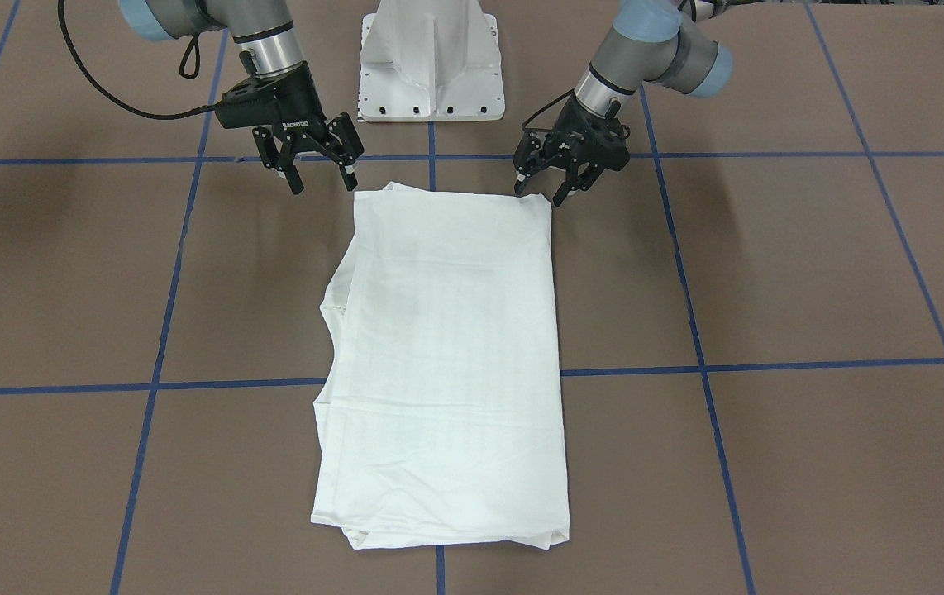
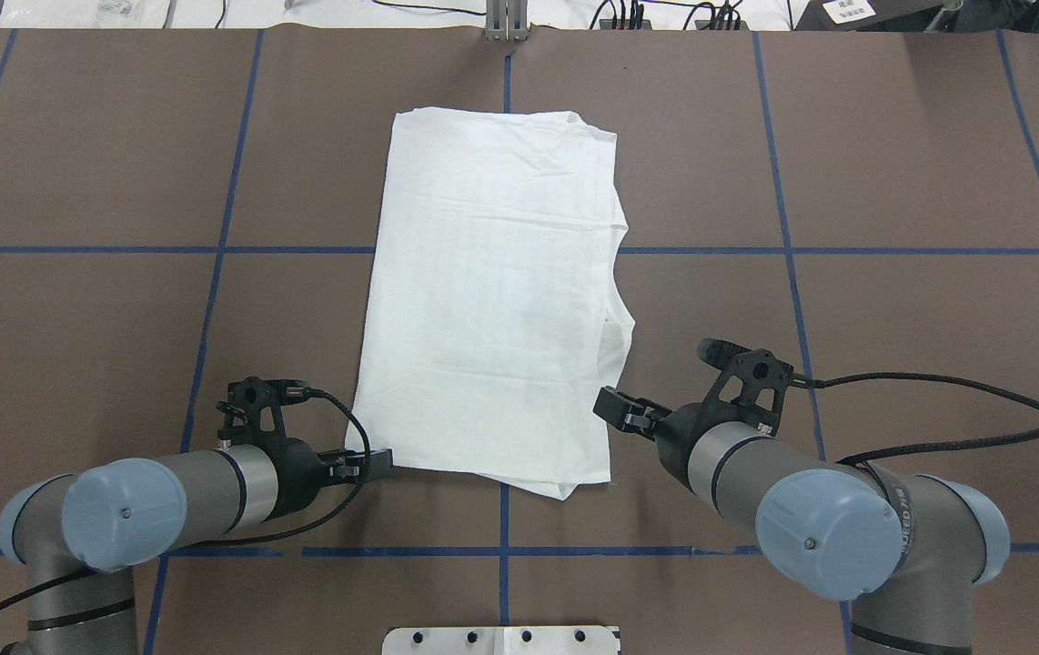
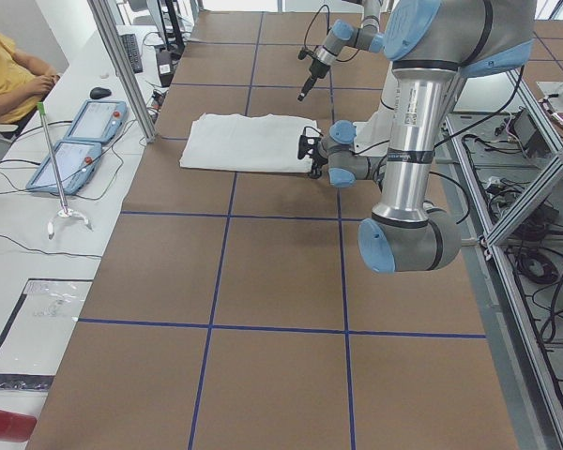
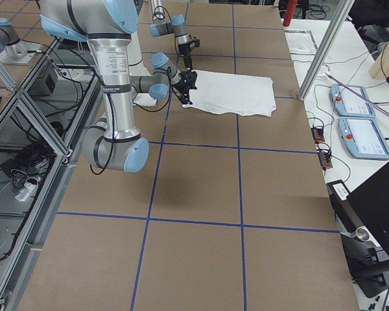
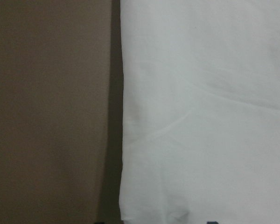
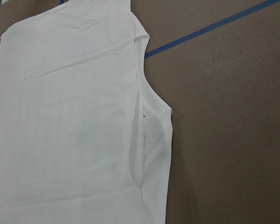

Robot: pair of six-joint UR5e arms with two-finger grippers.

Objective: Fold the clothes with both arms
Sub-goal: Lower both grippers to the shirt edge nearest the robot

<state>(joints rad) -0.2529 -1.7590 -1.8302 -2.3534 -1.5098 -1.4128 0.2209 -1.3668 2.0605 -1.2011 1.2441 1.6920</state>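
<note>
**Position of the work.** The white shirt [image 1: 447, 355] lies flat on the counter [image 1: 811, 273], already folded into a long narrow rectangle. One short end faces the robot, midway between the two arms. Along the long edge on the robot's right, the tucked-in layers [image 2: 618, 323] bulge out past the top panel.

**Left pincer** [image 1: 541, 193]. Its fingers are spread and it has hold of nothing. It sits low, right at the near corner on its side, and I cannot tell whether a fingertip touches the cloth. Its wrist camera shows only the shirt's edge, very close.

**Right pincer** [image 1: 323, 183]. It is spread wide and empty. It sits just off its near corner, outside the cloth, and the side view suggests it is higher than its partner.

**Step in hand, as I judge it.** You are lining up to take both near corners and carry that end over to the far one.

**Risks.**
- The pincers are at unequal heights. If you close them together, the right one may close on air, the left alone would then lift, and the fold would skew.
- The shirt is several layers thick. A shallow bite may catch only the top sheet and peel the stack open.
- The bulging layers on the right side may drag or spill out when that end is lifted.
- A fingertip pressed down beside the edge could push the cloth along the counter and wrinkle it.
</note>
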